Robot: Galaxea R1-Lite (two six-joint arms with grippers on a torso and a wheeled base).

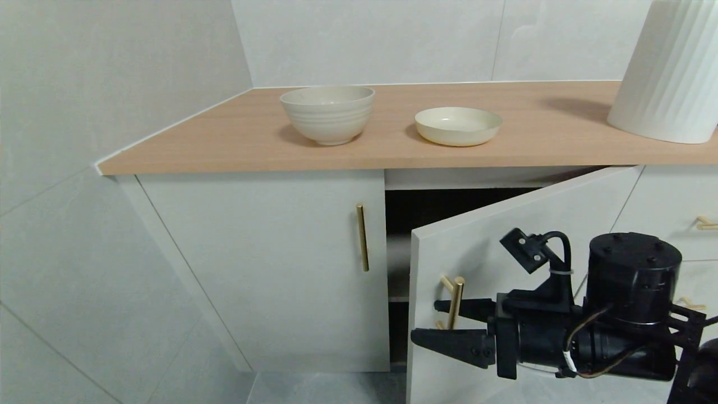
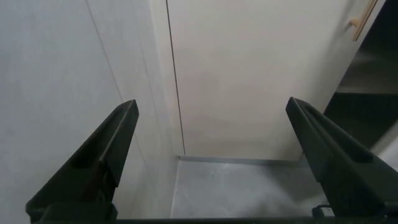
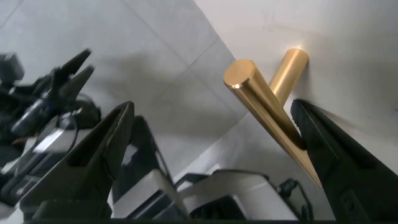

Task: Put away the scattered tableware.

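Observation:
A cream ribbed bowl and a shallow cream plate stand side by side on the wooden countertop. Below them the right cabinet door hangs partly open, showing a dark interior. My right gripper is open at that door, its fingers on either side of the brass handle. In the right wrist view the handle runs between the open fingers of the right gripper, close to one of them. My left gripper is open and holds nothing, low down facing the shut left door.
A tall white ribbed container stands at the counter's right end. The left cabinet door is shut, with a brass handle. Drawers with brass handles lie to the right. A tiled wall closes the left side; grey floor lies below.

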